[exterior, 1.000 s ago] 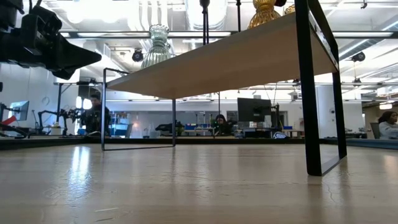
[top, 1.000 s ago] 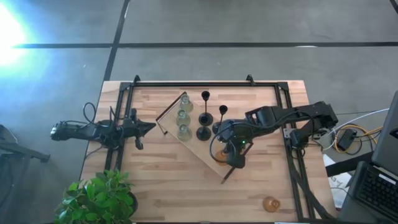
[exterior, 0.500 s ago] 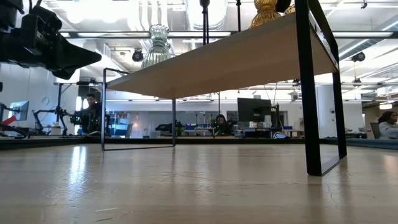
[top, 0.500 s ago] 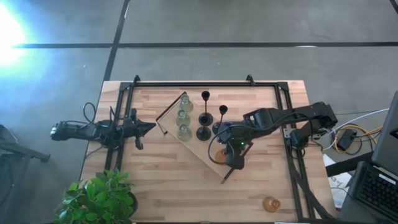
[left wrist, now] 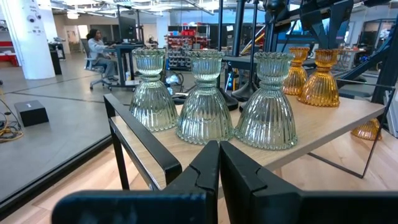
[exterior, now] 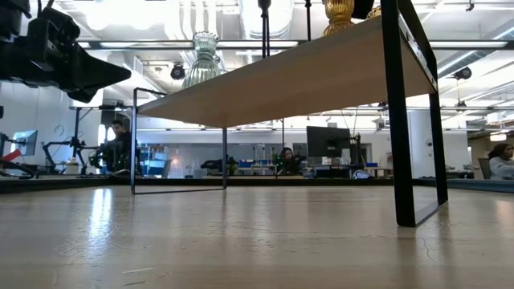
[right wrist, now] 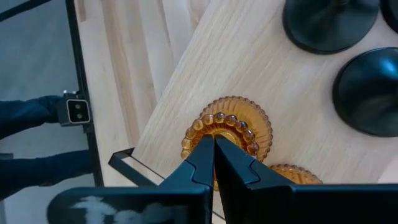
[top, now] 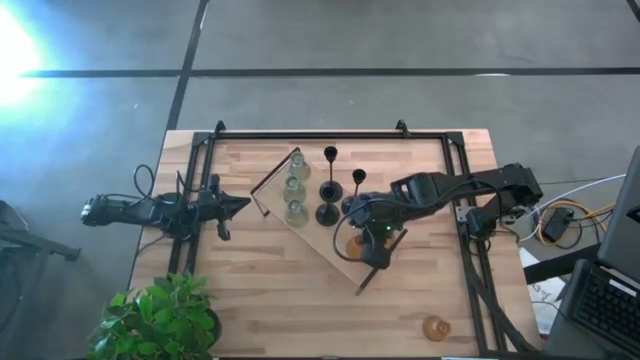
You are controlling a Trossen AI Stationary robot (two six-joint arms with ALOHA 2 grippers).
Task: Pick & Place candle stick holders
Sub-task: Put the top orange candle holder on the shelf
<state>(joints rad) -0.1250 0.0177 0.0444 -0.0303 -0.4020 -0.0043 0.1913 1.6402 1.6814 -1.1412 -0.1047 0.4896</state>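
A raised wooden board (top: 315, 238) on black legs stands mid-table. On it are three pale green glass holders (top: 295, 186), three black holders (top: 328, 190) and two amber glass holders. My right gripper (top: 362, 240) is over the board's near right part, shut and empty at one amber holder (right wrist: 231, 123), which also shows in the low view (exterior: 338, 10). The second amber holder (right wrist: 292, 175) stands beside it on the board. A third amber holder (top: 435, 327) stands on the table near the front right. My left gripper (top: 243, 204) waits shut and empty left of the board. My right gripper reaches inside the amber holder's beaded top rim (right wrist: 205, 127) with its two shut fingers, which point down from above. There is no gap between the fingertips. The holder stays upright below the fingers. In the low view it still stands on the board's top.
Black frame rails (top: 200, 190) run along the table's left, far and right sides. A potted plant (top: 158, 318) stands at the front left corner. Cables and a laptop lie off the table's right edge. People sit at desks in the room beyond.
My right gripper has come down slightly over the board. In the low view the amber holder at its fingertips has stayed on the board's top, upright.
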